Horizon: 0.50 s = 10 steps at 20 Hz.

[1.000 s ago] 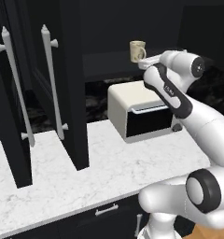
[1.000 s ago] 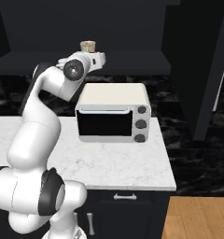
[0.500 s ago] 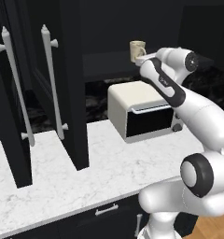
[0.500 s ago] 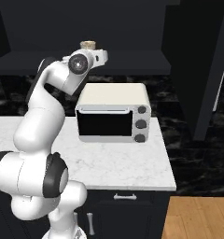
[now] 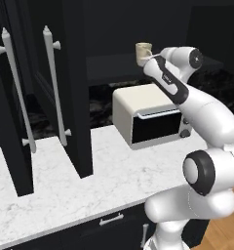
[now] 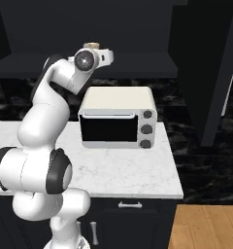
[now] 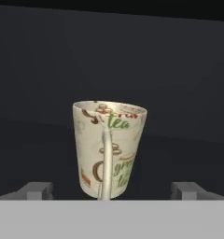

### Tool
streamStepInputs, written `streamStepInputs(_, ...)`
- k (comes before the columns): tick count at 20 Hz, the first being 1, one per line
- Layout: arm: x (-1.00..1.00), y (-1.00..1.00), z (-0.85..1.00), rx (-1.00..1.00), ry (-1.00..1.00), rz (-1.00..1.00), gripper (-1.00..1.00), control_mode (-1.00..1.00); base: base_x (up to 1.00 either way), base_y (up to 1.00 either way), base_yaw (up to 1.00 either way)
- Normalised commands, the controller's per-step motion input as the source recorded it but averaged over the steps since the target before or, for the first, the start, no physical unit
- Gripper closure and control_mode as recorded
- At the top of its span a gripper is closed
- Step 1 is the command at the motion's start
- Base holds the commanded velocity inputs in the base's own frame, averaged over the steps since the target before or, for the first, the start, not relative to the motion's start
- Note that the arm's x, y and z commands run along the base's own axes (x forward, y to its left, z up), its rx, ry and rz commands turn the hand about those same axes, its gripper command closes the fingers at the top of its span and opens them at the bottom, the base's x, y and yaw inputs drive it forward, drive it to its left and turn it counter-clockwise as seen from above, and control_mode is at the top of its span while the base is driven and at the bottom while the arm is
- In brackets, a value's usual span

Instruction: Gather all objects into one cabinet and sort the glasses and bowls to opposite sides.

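Item: black wall cabinet [image 5: 50,88], occupying the upper left of the left base view, its doors standing open with long silver bar handles [image 5: 53,83]; its dark inner shelf [image 5: 114,66] is running across the upper middle. Step in hand, as judged: taking the mug off this shelf. To do it well, the hand should be closing in level, centring the body between the jaws, and gripping across the walls clear of the handle so the mug is not tipping.

Item: gripper [image 7: 111,190], sitting at the bottom centre of the hand view, jaws standing wide apart and holding nothing, one tip showing at either lower corner.

Item: cream mottled mug [image 7: 109,149], standing on the shelf at the centre of the hand view, between the two tips but apparently not touching them. It is tapering toward the base, leaning slightly in this view, handle facing the camera, printed with brown, red and green lettering.
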Motion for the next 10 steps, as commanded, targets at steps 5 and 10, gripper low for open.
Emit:
streamStepInputs(5, 0.23, 0.15, 0.0, 0.0, 0.04, 0.0, -1.0, -1.0, 0.0, 0.0, 0.0)
streamStepInputs(10, 0.11, -0.01, 0.0, 0.04, 0.0, 0.0, 1.0, -1.0, 0.0, 0.0, 0.0)
